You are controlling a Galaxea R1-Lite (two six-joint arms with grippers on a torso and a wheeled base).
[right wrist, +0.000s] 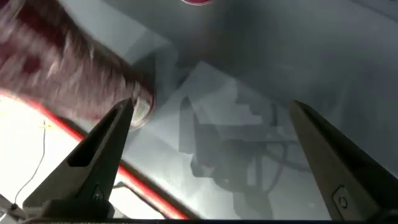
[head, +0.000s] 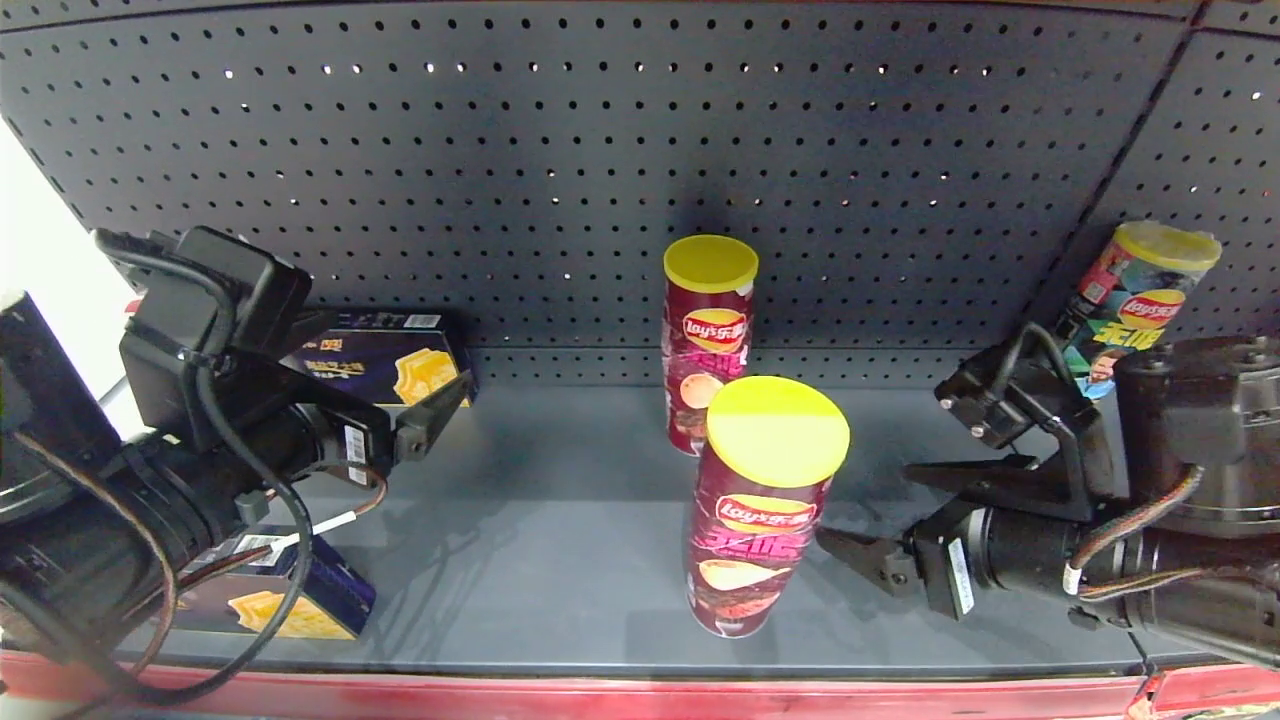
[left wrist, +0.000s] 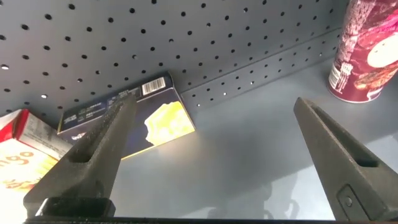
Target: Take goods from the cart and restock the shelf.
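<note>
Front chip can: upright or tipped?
Upright. The front chip can stands on its base on the shelf, its yellow lid facing up.

Head camera overlooks shelf [head: 560, 560] (wrists nearer).

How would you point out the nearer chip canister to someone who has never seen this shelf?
Start at the grey shelf under the pegboard wall. Two maroon chip canisters with yellow lids stand near its middle. The one meant is the front canister, nearest the red shelf edge and beside the open right gripper; the rear canister stands by the wall.
</note>
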